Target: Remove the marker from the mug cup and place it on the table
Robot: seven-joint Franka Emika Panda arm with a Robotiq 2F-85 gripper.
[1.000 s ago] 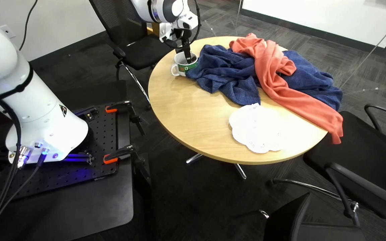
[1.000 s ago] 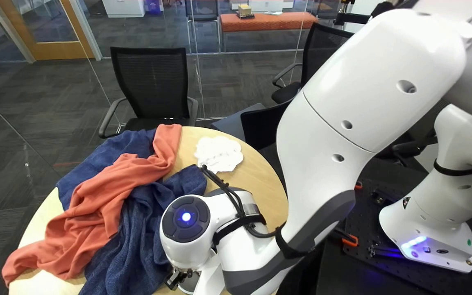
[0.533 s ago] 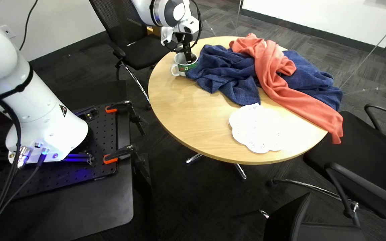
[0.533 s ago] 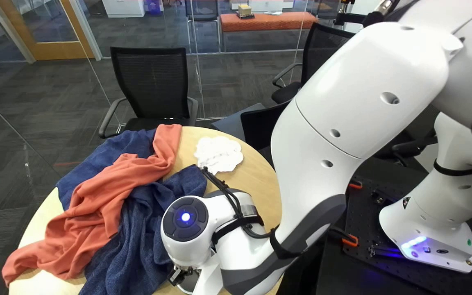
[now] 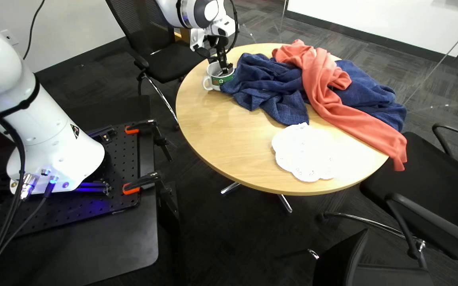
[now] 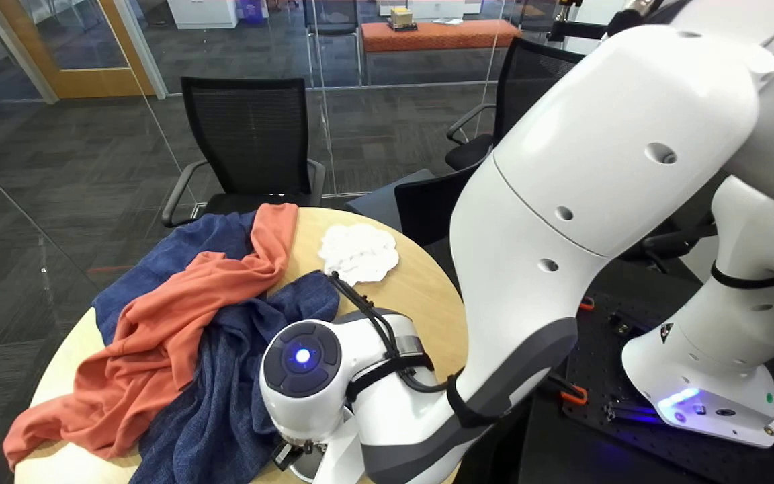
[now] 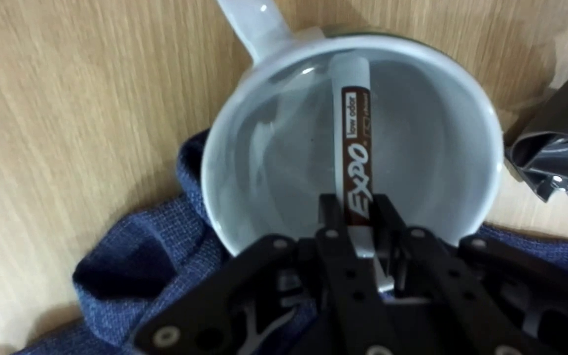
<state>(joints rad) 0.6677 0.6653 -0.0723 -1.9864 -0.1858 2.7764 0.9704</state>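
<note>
The marker (image 7: 354,148) slants inside the mug cup (image 7: 427,128), and the gripper (image 7: 357,214) pinches one end from both sides. The grab looks done, so lifting seems to come next: go straight up until it is all out, then lay it on the surface (image 5: 229,131).

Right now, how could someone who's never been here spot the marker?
On the round wooden table, find the white-and-green mug cup beside the blue cloth. In it, the marker is the white stick between the black fingers of the gripper, the only thing there with a brown EXPO label.
</note>
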